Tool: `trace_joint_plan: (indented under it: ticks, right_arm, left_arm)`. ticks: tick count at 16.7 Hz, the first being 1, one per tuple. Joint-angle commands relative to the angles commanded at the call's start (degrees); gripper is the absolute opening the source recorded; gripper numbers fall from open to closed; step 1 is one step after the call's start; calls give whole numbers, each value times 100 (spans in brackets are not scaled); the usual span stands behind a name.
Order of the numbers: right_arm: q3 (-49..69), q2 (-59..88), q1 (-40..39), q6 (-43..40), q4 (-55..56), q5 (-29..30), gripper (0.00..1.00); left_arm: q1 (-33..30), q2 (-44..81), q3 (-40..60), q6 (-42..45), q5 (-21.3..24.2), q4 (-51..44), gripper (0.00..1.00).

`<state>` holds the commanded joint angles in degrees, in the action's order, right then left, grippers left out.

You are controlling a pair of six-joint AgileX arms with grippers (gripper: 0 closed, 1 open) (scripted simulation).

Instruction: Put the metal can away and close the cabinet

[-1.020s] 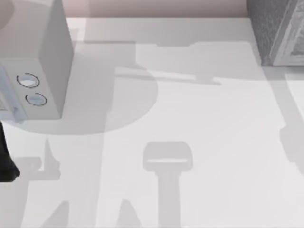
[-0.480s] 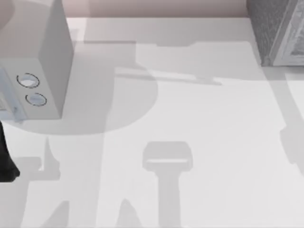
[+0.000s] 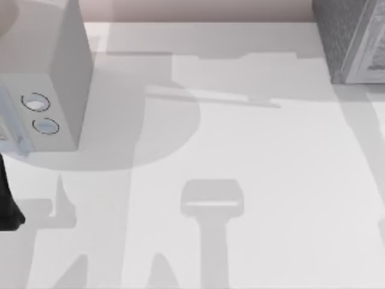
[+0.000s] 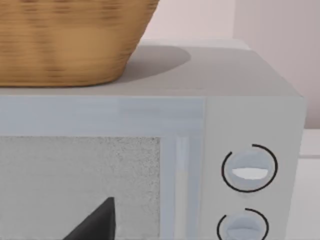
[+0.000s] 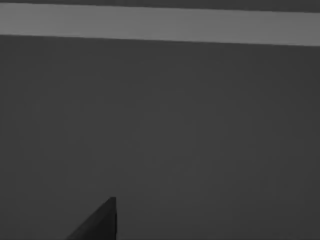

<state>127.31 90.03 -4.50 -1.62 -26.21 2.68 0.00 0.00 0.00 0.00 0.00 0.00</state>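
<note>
The metal can is out of view. The cabinet [image 3: 343, 36], dark grey and speckled with a paler framed front, stands at the table's back right corner, cut off by the picture's edge. My left arm [image 3: 7, 208] shows as a black shape at the left edge, in front of the pale grey box. A dark part of my left gripper [image 4: 97, 222] sits close before that box's door. My right gripper [image 5: 97, 222] appears as a dark tip in the right wrist view, which is dark.
A smooth pale grey box [image 3: 66, 78] with two round rings [image 4: 249, 168] stands at the back left. A woven basket [image 4: 70, 40] rests on top of it. Arm shadows lie across the white table [image 3: 271, 180].
The shadow at the table's right edge has slid out toward the lower right. The left arm and the pale box have stayed put.
</note>
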Motion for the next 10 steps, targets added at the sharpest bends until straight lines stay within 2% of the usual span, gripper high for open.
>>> trace_joint_plan:
  ticks: [3,10]
  right_arm:
    - [-2077,-1610,72,-70,583,-172,100]
    - [-7910,-5461,268,-64,1740,-383,100]
  left_arm:
    - [0,0,0,0,0,0,100]
    - [0,0,0,0,0,0,100]
